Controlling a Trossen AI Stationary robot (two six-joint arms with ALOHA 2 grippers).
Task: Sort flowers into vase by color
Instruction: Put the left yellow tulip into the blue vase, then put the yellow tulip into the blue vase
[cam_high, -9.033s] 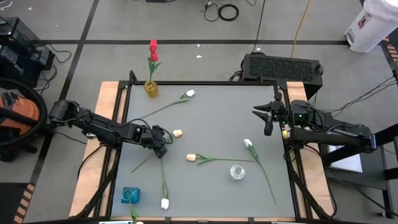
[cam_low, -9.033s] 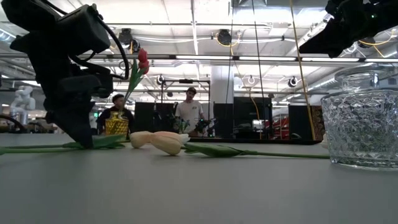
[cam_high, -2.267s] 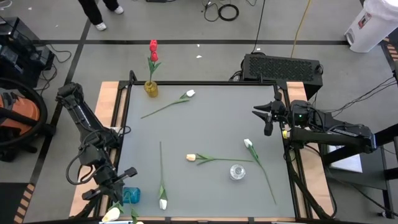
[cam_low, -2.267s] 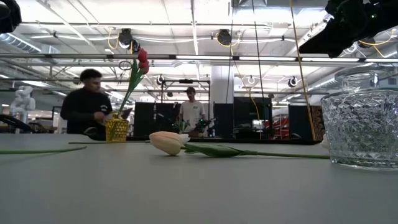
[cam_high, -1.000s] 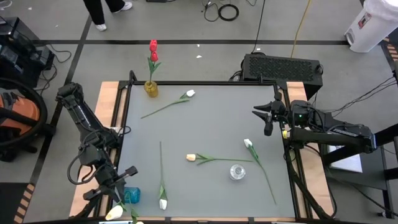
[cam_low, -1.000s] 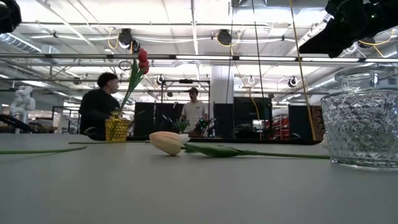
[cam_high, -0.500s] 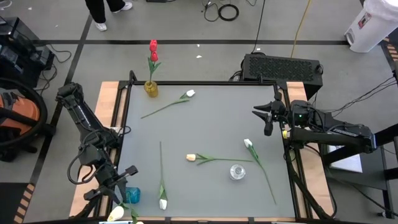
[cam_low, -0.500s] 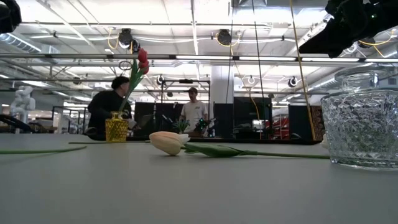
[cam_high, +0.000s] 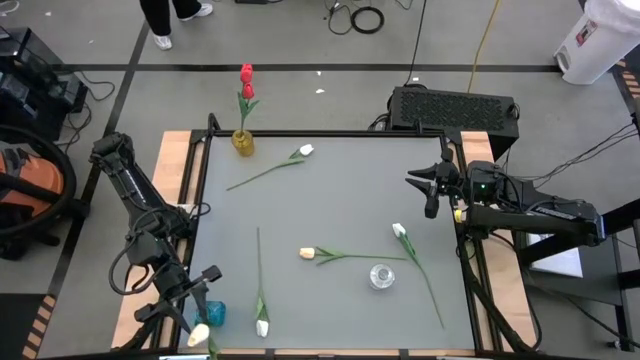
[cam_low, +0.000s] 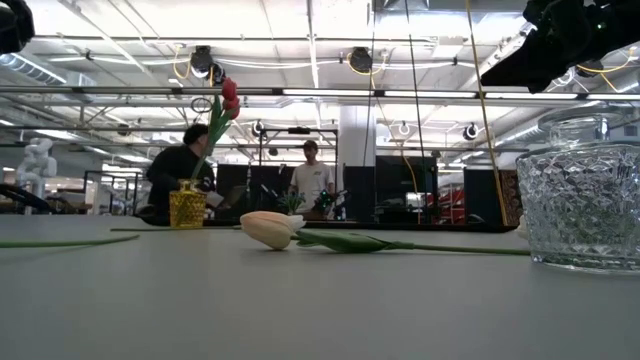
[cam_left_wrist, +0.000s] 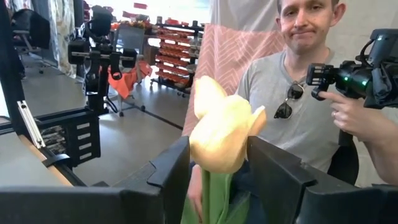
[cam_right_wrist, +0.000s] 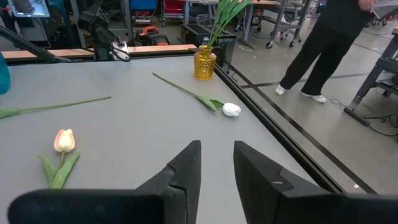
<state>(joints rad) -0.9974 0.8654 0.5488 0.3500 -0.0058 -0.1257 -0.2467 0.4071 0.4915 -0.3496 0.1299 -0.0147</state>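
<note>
a cream-yellow tulip (cam_left_wrist: 221, 134) had a green stem; the vases were amber (cam_high: 243, 143), blue (cam_high: 208, 313) and clear glass (cam_high: 381, 276); the table (cam_high: 340, 200) was grey.

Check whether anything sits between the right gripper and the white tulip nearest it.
Nothing visible does. The right gripper hangs open over the table's right side, and only bare tabletop separates it from the white tulip. The glass vase stands beyond the bud.
</note>
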